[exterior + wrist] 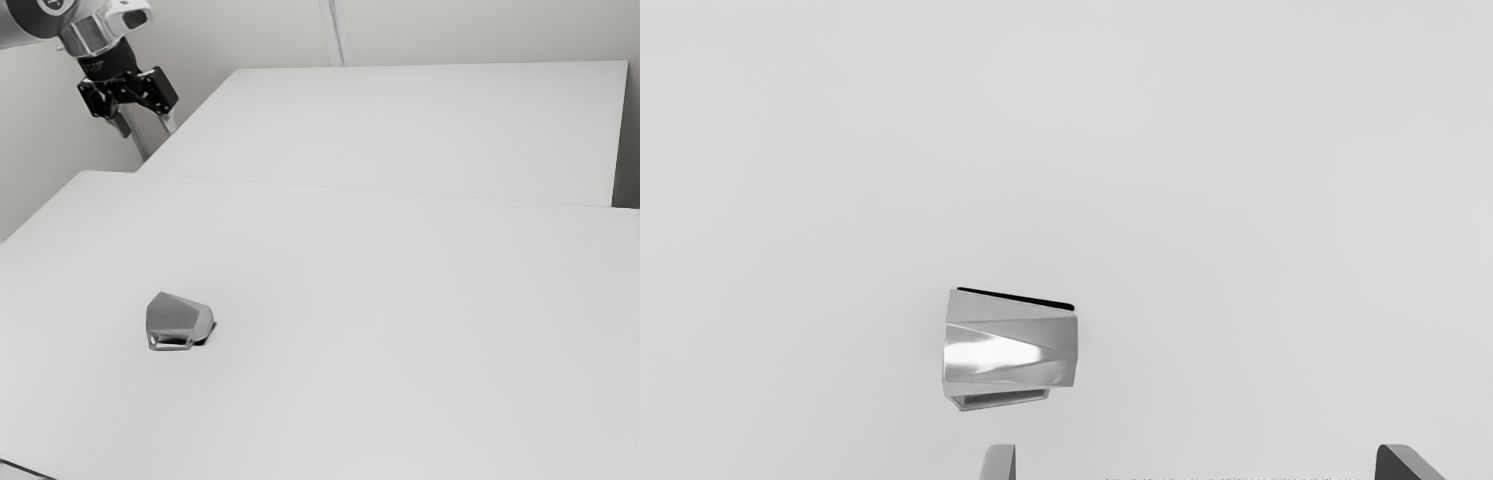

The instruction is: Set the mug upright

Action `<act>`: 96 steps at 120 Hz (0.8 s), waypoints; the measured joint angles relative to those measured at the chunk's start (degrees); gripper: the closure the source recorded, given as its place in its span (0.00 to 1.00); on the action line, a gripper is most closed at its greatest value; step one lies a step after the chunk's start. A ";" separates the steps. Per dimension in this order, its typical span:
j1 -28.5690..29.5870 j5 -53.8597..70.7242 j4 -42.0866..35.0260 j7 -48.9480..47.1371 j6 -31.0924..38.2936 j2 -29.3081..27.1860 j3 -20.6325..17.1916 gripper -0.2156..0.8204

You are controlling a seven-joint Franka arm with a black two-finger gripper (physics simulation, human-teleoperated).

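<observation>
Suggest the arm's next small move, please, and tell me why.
I'd probably centre the open gripper over the mug before lowering: the mug lies on its side on the table, off to one side of the gap between the fingers.

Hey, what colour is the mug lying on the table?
Silvery grey mug; the wrist view shows it best.

No lettering, numbers or signs legible anywhere
</observation>
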 joint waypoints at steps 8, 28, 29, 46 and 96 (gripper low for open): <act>-0.56 -0.18 -0.72 0.11 0.09 -0.45 0.03 0.22; -1.50 -0.91 -12.87 0.41 1.78 -4.69 0.75 0.23; -1.19 -1.16 -13.54 0.46 1.95 -4.89 0.87 0.23; 8.53 -5.90 -21.56 2.26 5.03 -5.81 5.23 0.23; 17.12 -37.75 -30.57 23.74 17.90 11.53 10.42 0.23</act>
